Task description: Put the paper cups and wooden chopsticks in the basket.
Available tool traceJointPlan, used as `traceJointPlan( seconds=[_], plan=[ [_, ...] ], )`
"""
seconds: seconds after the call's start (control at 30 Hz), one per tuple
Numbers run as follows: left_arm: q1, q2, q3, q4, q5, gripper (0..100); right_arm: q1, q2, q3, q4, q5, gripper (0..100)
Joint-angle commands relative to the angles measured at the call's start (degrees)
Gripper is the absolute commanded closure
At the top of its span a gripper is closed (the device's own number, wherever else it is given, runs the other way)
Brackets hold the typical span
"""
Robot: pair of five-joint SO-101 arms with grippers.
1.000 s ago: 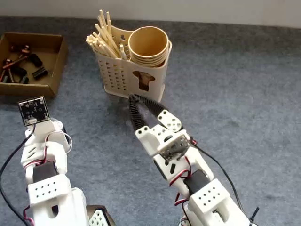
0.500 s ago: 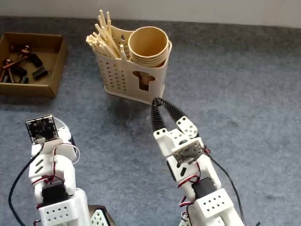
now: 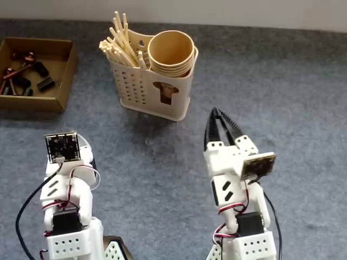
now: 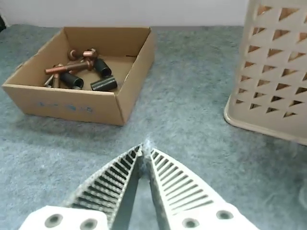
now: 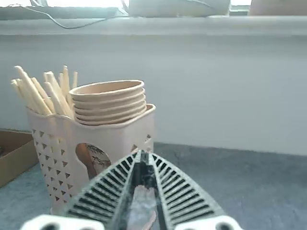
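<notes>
The beige perforated basket [image 3: 154,89] stands at the back of the grey carpet. A stack of paper cups [image 3: 171,51] sits in its right half, and a bundle of wooden chopsticks [image 3: 120,42] stands upright in its left half. My right gripper [image 3: 216,112] is shut and empty, hovering in front of and to the right of the basket, apart from it. In the right wrist view its tips [image 5: 142,154] point at the basket's right edge, with the cups [image 5: 108,98] and the chopsticks [image 5: 43,91] off to the left. My left gripper [image 4: 144,149] is shut and empty, low over the carpet.
An open cardboard box [image 3: 38,73] with dark and copper metal parts sits at the back left, also seen in the left wrist view as the box [image 4: 120,103]. The basket wall [image 4: 276,72] lies off to one side of the left gripper. Bare carpet [image 3: 282,97] spreads to the right.
My right gripper has pulled back from the basket's front and swung to the right, its wrist turning. The left arm has shifted a little to the right and nearer the front.
</notes>
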Motion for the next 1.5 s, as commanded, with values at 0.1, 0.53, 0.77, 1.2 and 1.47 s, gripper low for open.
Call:
traceJointPlan(
  seconds=[0.1, 0.53, 0.77, 1.2, 1.47],
  plan=[
    [1.5, -0.3, -0.2, 0.4, -0.4, 99, 3.5, -3.7, 8.7, 14.8, -4.7, 99.4],
    [5.5, -0.3, 2.0, 0.0, -0.4, 99, 3.5, -3.6, 8.7, 38.9, -4.8, 99.4],
    [5.6, -0.2, 3.0, -2.5, -0.5, 99, 3.5, -3.6, 8.7, 50.8, -4.8, 99.4],
    [9.5, 0.3, 3.1, -1.1, -0.5, 99, 5.0, -3.0, 8.7, 61.4, -4.6, 99.4],
    [10.5, 0.2, 3.1, 20.9, -0.5, 99, 5.0, -3.6, 8.7, 63.4, -4.4, 99.4]
  ],
)
